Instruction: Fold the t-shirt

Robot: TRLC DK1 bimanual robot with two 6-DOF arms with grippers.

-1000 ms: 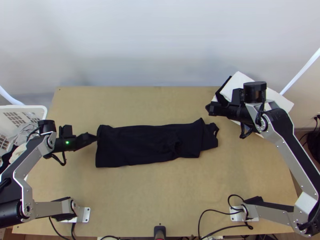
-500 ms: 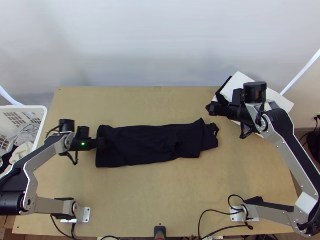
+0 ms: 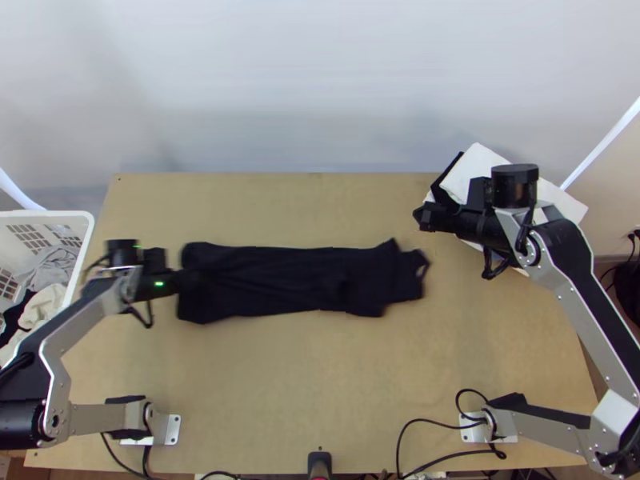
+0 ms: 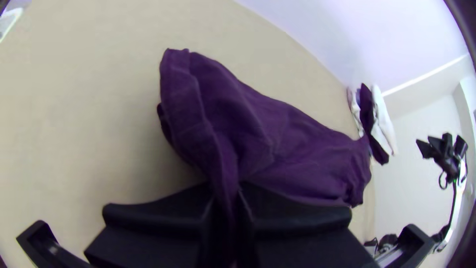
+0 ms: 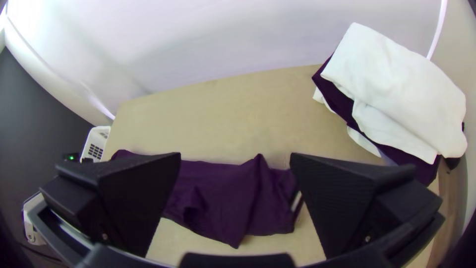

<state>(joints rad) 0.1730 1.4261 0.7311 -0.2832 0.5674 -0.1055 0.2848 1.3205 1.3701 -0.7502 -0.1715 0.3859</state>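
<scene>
Across the middle of the top view we see a plain black t-shirt [image 3: 272,280] on a tan table [image 3: 320,384]. At the upper right we find white cloth [image 3: 474,164] and black cloth [image 3: 445,174]. At the left edge we have a white basket [image 3: 78,218] with a grid pattern, and a green light [image 3: 159,283] on the black left gripper [image 3: 196,281]. We see the right gripper [image 3: 420,216] is black too.

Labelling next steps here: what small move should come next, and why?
I'd have the left gripper lift its end slightly and start carrying it toward the other end. Its fingers are closed on one end of the t-shirt, which lies as a long strip on the table; the right gripper is open and off it, so a one-arm fold seems likely.
</scene>
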